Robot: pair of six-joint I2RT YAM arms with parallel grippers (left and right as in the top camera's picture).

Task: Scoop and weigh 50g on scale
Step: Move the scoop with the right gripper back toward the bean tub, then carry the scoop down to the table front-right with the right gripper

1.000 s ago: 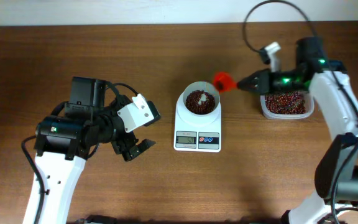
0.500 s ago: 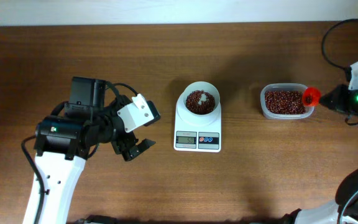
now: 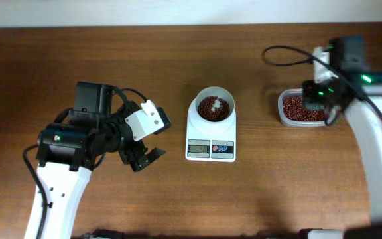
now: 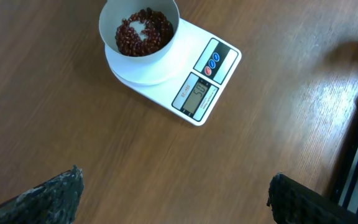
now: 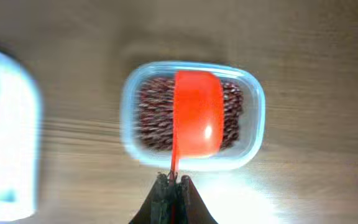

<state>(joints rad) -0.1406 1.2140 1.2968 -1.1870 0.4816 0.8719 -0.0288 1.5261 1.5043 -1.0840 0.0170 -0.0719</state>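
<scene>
Right arm's swung back in: half a sec ago it sat out past the tub's 3 o'clock rim. Now the right gripper [image 5: 173,182] hangs over the tub [image 5: 258,118], clenched on the handle of the orange scoop [image 5: 197,115]; cup looks empty. Meanwhile the left gripper [image 4: 176,202] hasn't budged, jaws released, wide. We see the beans [image 4: 143,31] in the bowl on the scale [image 4: 194,78], at tub's 9 o'clock. Display looks like 50, so we judge weighing approx done. Next: confirm readout, park scoop.
</scene>
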